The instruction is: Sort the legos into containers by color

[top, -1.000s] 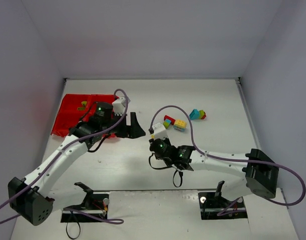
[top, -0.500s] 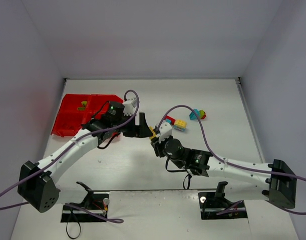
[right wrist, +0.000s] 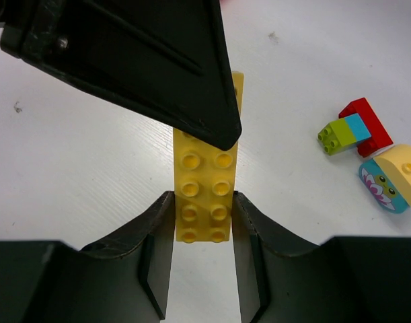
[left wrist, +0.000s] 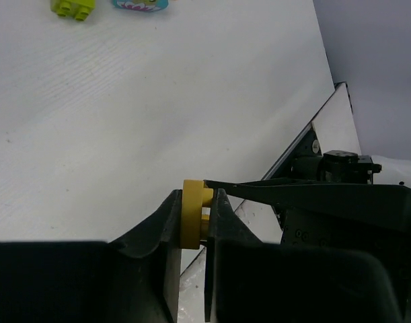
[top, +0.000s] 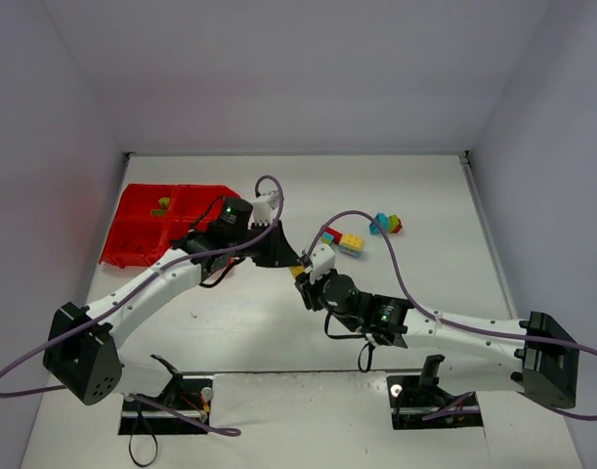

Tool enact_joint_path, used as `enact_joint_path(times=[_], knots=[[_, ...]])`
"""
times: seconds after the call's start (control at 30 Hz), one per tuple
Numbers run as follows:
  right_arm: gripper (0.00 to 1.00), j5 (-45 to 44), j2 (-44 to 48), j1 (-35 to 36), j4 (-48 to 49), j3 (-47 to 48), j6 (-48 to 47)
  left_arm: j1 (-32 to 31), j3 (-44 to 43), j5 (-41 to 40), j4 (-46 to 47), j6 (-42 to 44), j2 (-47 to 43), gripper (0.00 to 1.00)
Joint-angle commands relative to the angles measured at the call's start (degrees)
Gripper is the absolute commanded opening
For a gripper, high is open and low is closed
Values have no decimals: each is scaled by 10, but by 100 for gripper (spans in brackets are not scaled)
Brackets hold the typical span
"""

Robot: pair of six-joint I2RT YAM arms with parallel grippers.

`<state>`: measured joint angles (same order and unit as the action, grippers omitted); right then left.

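Observation:
A long yellow lego (right wrist: 204, 195) is held at both ends, above the table's middle. My right gripper (right wrist: 202, 196) is shut on its near end, studs facing the camera. My left gripper (left wrist: 195, 200) is shut on the other end, seen edge-on as the yellow lego (left wrist: 191, 219). From above, the left gripper (top: 284, 252) and right gripper (top: 302, 275) meet tip to tip over the yellow lego (top: 297, 265). The red tray of containers (top: 132, 234) lies at the far left with a lime lego (top: 161, 206) in a back compartment.
Loose legos lie right of the grippers: a red, lime and blue stack (right wrist: 350, 128), a yellow and teal flower block (right wrist: 393, 178), and a teal and red pair (top: 384, 224) farther back. The side walls stand near both table edges.
The left arm swung right from the tray and its jaws closed on the yellow lego. The right arm drew back a little to the right, holding that lego throughout.

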<state>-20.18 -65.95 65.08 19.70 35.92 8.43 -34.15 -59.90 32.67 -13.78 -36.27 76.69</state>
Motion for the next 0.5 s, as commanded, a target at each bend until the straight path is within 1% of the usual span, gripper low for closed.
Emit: enact_joint_path(times=[0.0, 0.07, 0.1, 0.13, 0.17, 0.2, 0.23, 0.27, 0.33, 0.37, 0.4, 0.43, 0.47], knots=[[2, -28, 4, 0, 58, 10, -15, 0, -34, -22, 26, 1, -5, 0], [28, -31, -1, -4, 58, 8, -19, 5, -51, -29, 10, 10, 4, 0], [45, -33, -4, -9, 58, 7, -19, 8, -60, -32, -9, 14, 7, 0], [76, -34, -6, -13, 56, 6, -19, 12, -78, -37, -18, 21, 17, 0], [87, -35, -7, -18, 54, 6, -17, 24, -86, -44, -33, 24, 21, 0], [95, -35, -8, -22, 51, 6, -15, 33, -95, -52, -39, 26, 24, 0], [100, -36, -7, -35, 45, 6, -11, 44, -111, -65, -46, 27, 31, 0], [100, -32, -6, -43, 43, 5, -10, 72, -121, -71, -51, 28, 35, 0], [100, -25, 0, -65, 37, -1, -3, 104, -140, -86, -65, 26, 46, 0], [100, -23, 4, -72, 36, -3, -1, 120, -159, -108, -70, 27, 50, 0], [100, -23, 8, -79, 34, -8, 3, 152, -169, -117, -73, 28, 59, 0], [100, -22, 11, -85, 29, -10, 4, 166, -179, -126, -72, 29, 65, 0], [100, -22, 15, -96, 27, -13, 6, 194, -198, -147, -73, 29, 71, 0]])
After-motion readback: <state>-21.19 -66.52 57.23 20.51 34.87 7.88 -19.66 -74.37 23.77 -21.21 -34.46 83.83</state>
